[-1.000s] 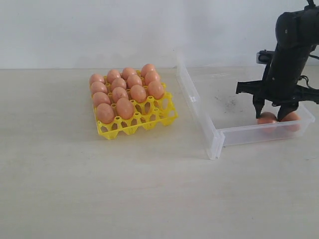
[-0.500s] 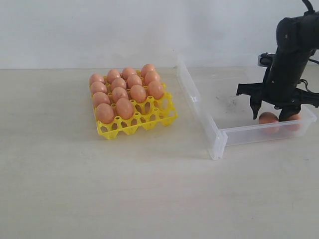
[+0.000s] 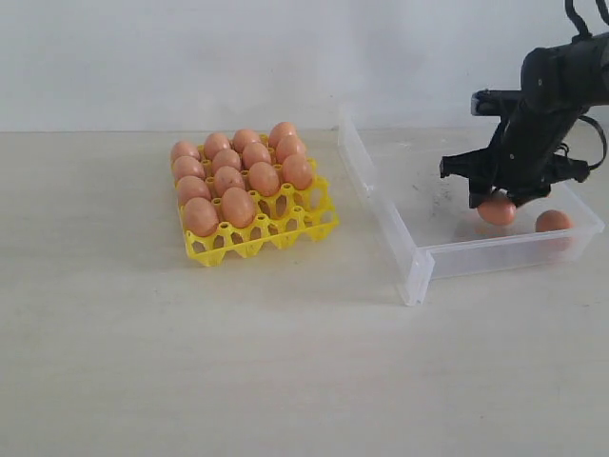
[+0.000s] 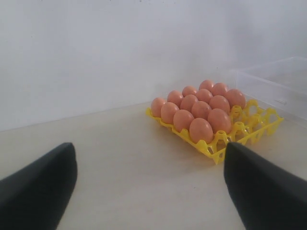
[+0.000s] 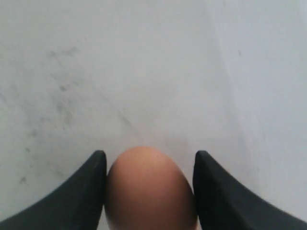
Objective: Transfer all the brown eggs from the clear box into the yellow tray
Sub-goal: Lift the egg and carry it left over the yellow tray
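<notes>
- Most of the brown eggs (image 3: 238, 206) already sit in the yellow tray (image 3: 319, 227), which stands toward the back edge of the tabletop (image 3: 143, 362), left of middle. Its open cups appear to lie along the tray's near and right sides, so the carry should end there, coming down from above so it does not knock the seated eggs.
- Left gripper (image 4: 149, 153) looks idle, facing the tray, its fingers (image 4: 38, 191) spread wide with nothing between them.
- Clear box (image 3: 381, 205) lies by the tabletop's right edge. Its low left wall stands between the load and the tray, so I would gain height before crossing.
- Right gripper (image 3: 497, 204) pinches one egg (image 5: 148, 189) between both fingers, above the box floor. Only the egg's sides are touched, so a slow, level move seems wise.
- One more egg (image 3: 553, 221) rests in the box's near right corner.
- Eggs look smooth, matte orange-brown, oval and all alike. Such round shells will likely slip or roll if nudged.
</notes>
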You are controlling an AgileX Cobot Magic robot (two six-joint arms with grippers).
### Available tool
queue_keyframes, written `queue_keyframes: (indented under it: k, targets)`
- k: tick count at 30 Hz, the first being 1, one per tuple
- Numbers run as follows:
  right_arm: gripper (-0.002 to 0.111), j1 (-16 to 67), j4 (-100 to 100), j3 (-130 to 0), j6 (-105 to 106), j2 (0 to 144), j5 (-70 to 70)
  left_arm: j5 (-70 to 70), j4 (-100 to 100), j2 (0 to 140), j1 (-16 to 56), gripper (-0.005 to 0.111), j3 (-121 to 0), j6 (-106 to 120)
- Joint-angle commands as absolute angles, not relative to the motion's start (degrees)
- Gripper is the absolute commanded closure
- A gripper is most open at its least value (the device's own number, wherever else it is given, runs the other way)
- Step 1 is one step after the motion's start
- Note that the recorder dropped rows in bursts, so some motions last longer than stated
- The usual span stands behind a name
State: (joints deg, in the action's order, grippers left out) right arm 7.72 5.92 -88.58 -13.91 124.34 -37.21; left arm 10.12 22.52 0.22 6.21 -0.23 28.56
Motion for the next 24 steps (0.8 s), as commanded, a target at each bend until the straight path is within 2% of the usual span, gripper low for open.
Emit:
queue_keyframes:
  k: [1, 8, 13, 14, 18, 24]
  targets:
    - [0.108, 9.0, 4.4, -82.3, -4.6, 121.3, -16.9, 10.1, 22.9, 0.0, 6.6, 0.029, 0.0, 28.1]
    - [0.108, 9.1, 7.8, -63.5, -4.9, 118.3, 31.8, 10.1, 22.9, 0.0, 6.6, 0.029, 0.0, 28.1]
    - [0.108, 8.3, 11.5, -53.7, -14.7, 118.9, 66.4, 10.1, 22.9, 0.0, 6.6, 0.029, 0.0, 28.1]
    - [0.108, 7.7, 12.6, -52.9, -18.7, 119.3, 70.0, 10.1, 22.9, 0.0, 6.6, 0.029, 0.0, 28.1]
    - [0.108, 6.2, 18.0, -53.4, -30.9, 120.6, 70.0, 10.1, 22.9, 0.0, 6.6, 0.029, 0.0, 28.1]
    - [0.108, 6.3, 36.4, -58.4, -31.7, 123.4, 70.0, 10.1, 22.9, 0.0, 6.6, 0.029, 0.0, 28.1]
